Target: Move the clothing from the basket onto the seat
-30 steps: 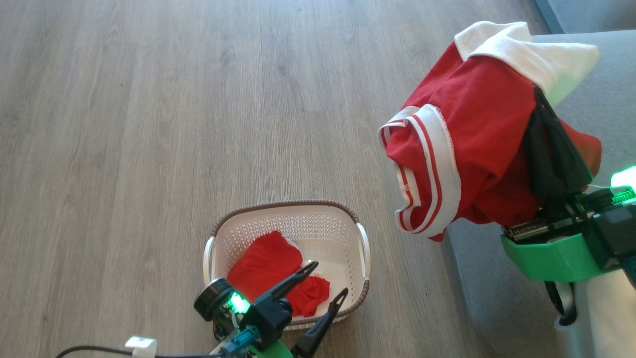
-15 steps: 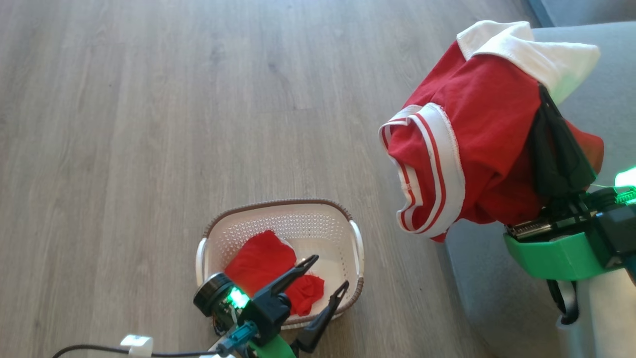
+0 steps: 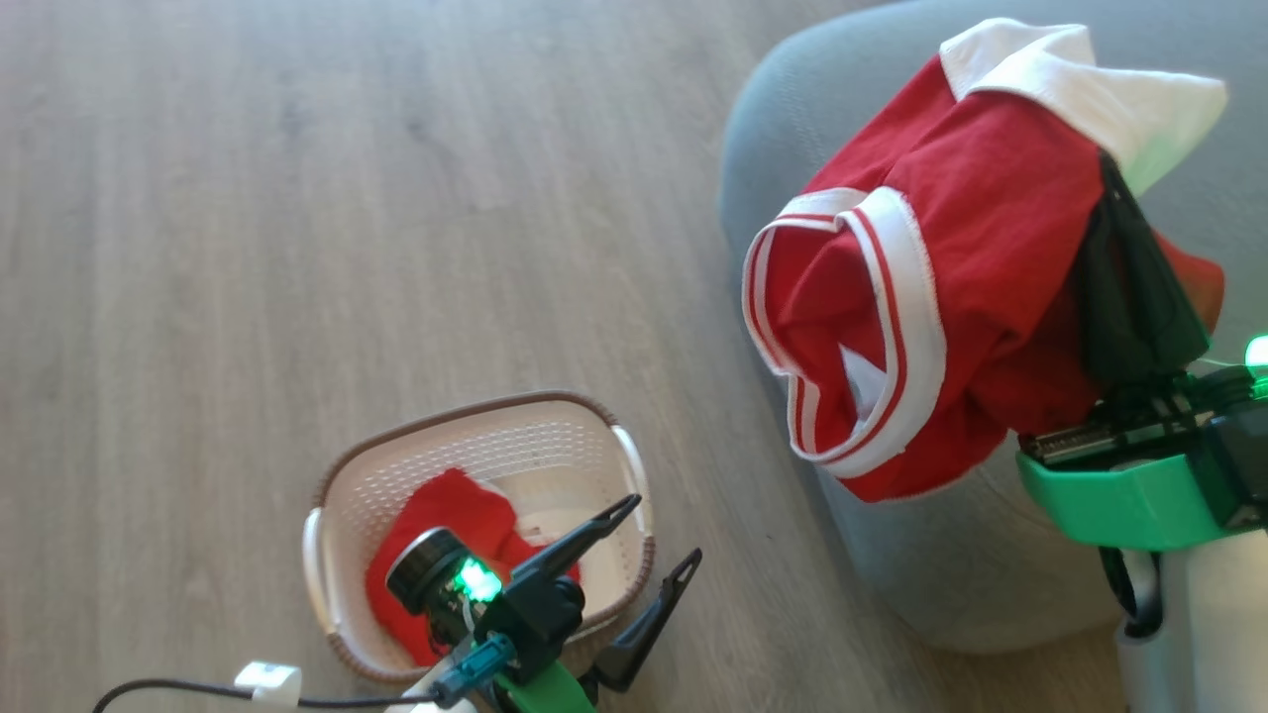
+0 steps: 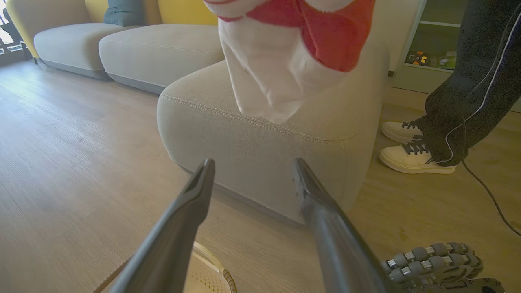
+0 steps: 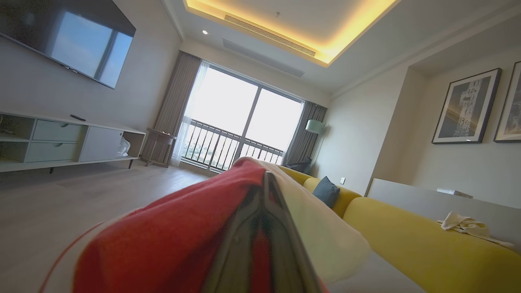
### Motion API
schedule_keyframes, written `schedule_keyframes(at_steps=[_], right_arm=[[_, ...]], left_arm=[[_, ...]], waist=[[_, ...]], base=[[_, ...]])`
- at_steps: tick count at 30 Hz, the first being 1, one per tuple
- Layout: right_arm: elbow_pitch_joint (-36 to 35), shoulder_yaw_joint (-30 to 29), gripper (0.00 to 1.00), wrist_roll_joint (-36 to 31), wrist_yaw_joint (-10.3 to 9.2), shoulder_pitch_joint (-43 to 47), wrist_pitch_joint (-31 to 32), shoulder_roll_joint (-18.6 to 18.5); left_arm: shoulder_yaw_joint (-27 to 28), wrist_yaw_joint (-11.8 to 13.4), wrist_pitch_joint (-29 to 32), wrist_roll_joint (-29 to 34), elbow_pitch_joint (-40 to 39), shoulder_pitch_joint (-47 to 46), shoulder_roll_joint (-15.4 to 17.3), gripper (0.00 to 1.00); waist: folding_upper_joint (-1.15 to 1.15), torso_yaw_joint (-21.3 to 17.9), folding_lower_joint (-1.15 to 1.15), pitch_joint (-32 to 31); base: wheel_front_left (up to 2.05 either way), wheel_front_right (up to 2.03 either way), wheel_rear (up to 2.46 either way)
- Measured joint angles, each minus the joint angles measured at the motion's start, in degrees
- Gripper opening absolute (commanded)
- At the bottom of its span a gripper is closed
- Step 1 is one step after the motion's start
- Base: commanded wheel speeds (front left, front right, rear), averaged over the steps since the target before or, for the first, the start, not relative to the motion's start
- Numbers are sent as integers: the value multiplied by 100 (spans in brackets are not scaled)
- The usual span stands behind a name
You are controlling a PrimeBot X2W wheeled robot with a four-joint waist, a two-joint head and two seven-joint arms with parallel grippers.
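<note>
Two red garments on record, neither yet lying on the seat. Nearest: left tool (image 3: pixel 664 528), fingers spread wide and empty, poised over the near rim of the basket (image 3: pixel 466 408), which stands on the floor (image 3: pixel 297 198). Inside the basket: plain garment (image 3: pixel 446 505), crumpled toward its left wall. Further right: right tool (image 3: pixel 1109 183), clamped shut on the trimmed garment (image 3: pixel 951 297), which is held aloft with its white bands drooping. Beneath and beyond: seat (image 3: pixel 792 119), rounded corner showing. Change noted: against a second ago the whole head view has swung, so the camera turned. The seat, then a strip at the right edge, now lies under the hanging garment. Judgement: release looks close, and one piece is left to fetch.
</note>
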Motion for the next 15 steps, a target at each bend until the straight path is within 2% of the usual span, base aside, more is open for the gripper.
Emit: schedule_keyframes(at_steps=[15], right_arm=[[-103,-204,0,-1,0,-43,0,135]], left_arm=[[-135,0,1,51,-188,-220,164,100]], waist=[[0,-1254,0,280]], base=[[0,0,0]])
